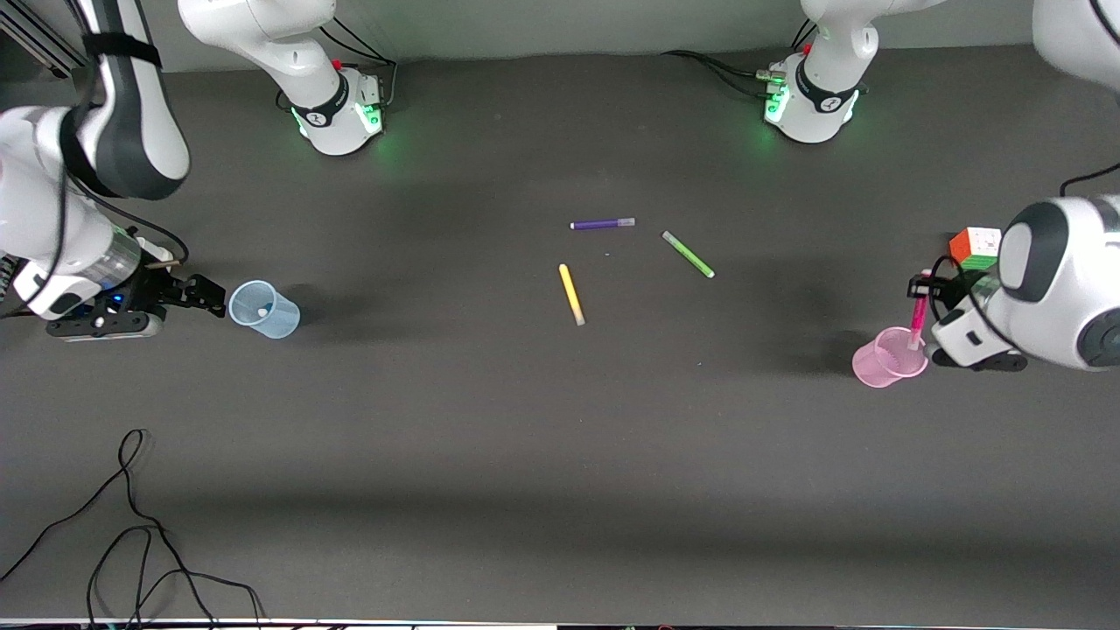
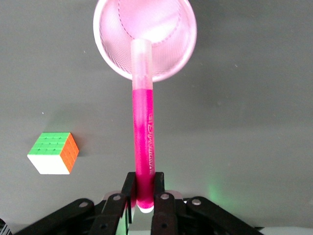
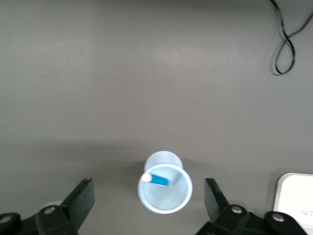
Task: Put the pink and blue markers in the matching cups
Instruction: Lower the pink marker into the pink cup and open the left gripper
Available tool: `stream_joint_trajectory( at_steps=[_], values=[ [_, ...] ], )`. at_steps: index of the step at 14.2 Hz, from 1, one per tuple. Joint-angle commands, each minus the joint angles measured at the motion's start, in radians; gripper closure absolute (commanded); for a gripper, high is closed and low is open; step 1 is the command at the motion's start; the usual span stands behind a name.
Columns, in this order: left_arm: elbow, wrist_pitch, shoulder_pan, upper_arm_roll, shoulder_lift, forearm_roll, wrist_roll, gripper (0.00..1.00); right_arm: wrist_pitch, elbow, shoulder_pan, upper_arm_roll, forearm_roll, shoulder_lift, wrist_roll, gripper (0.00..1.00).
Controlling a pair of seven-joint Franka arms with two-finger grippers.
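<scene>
The pink marker (image 2: 143, 142) hung upright over the pink cup (image 1: 888, 359), pale cap just above the rim, clamped at its upper end by the left gripper (image 2: 143, 193) at the left arm's end of the table. A colored puzzle cube (image 1: 976, 248) sat near that cup. At the right arm's end, the blue marker (image 3: 155, 179) stood inside the blue cup (image 3: 165, 189), and the right gripper (image 3: 149, 196) hovered over the cup with its fingers spread wide. Purple (image 1: 602, 224), green (image 1: 688, 255) and yellow (image 1: 571, 294) pens lay mid-table.
</scene>
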Motion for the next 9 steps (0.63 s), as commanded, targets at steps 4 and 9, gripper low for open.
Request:
stream_joint_trajectory(
  at_steps=[4, 9],
  values=[
    [0.155, -0.035, -0.037, -0.001, 0.189, 0.063, -0.077, 1.00, -0.292, 0.194, -0.008, 0.112, 0.026, -0.063, 0.143, 0.00],
    [0.183, -0.037, -0.037, -0.001, 0.217, 0.065, -0.068, 0.28, -0.342, 0.211, -0.074, 0.201, 0.026, -0.120, 0.159, 0.00]
  ],
)
